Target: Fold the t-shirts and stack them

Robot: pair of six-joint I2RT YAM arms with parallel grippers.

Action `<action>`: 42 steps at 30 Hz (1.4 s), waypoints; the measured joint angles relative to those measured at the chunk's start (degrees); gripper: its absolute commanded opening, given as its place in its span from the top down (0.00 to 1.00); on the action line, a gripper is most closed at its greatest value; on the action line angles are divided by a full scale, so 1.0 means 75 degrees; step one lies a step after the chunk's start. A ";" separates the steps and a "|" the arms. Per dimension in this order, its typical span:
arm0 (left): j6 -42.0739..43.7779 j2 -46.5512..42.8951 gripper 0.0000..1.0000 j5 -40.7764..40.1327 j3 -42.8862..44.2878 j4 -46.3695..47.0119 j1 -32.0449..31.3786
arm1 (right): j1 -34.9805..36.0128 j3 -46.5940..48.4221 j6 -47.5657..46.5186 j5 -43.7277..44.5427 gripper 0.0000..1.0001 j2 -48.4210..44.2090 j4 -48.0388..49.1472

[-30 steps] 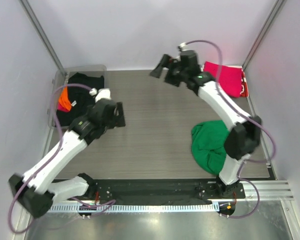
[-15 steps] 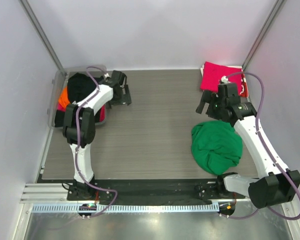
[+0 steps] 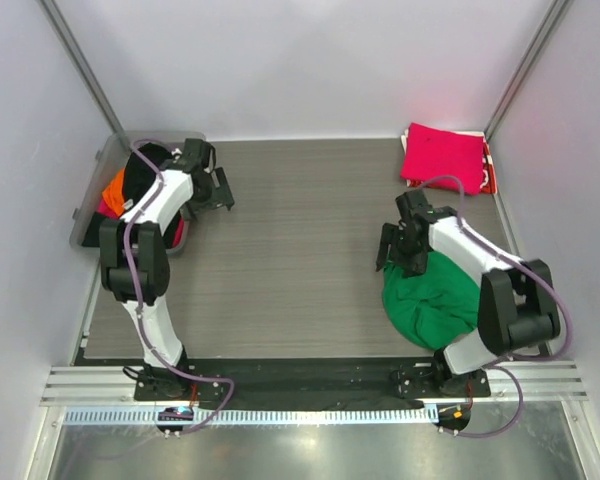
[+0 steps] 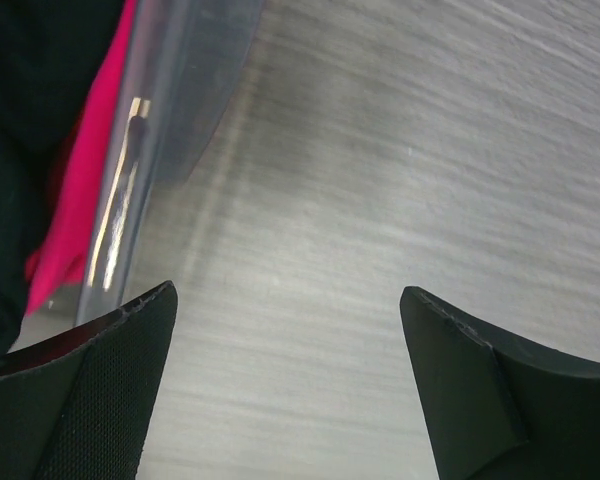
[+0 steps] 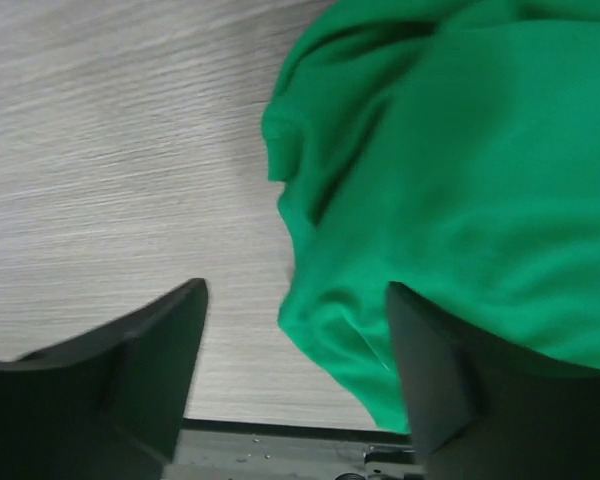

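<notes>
crumpled bright green cloth t-shirt [image 5: 450, 170] on grey worktop [image 3: 310, 250] looks light, limp; pinch a bunched edge fold; right jaws apart above it, left jaws apart, both empty

In the right wrist view the green t-shirt [image 5: 460, 170] runs off the top and right edges, and in the left wrist view the clear tub [image 4: 180, 100], with pink cloth [image 4: 80, 190] and black cloth [image 4: 20, 100] blurred behind its wall, is cut off by the top and left edges.

bright green t-shirt [image 3: 435, 295], magenta-pink t-shirt [image 3: 442, 155], black t-shirt [image 3: 140, 166], orange t-shirt [image 3: 112, 188], grey wood-grain table [image 3: 300, 230]
</notes>
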 measured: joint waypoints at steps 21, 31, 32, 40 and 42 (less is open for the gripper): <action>-0.0201 -0.4272 0.07 0.0542 -0.1705 -0.0382 0.0029 | 0.2949 0.7644 -0.0015 0.0233 0.22 0.1789 -0.0950; -0.0149 -0.5965 0.08 0.0615 -0.3684 -0.0635 0.0029 | 0.1958 0.2541 -0.0219 0.1958 0.17 0.0953 -0.1658; -0.0128 -0.6167 0.08 0.0615 -0.3838 -0.0656 0.0029 | 0.1760 0.2186 -0.0230 0.1915 0.18 0.1096 -0.1658; 0.0012 -0.7463 0.08 0.0309 -0.4669 -0.0650 0.0029 | 0.1349 0.1903 -0.0629 0.1734 0.26 0.1798 -0.0909; 0.0009 -0.7720 0.08 0.0187 -0.4884 -0.0647 0.0029 | 0.1387 0.1982 -0.0694 0.1743 0.27 0.2090 -0.0676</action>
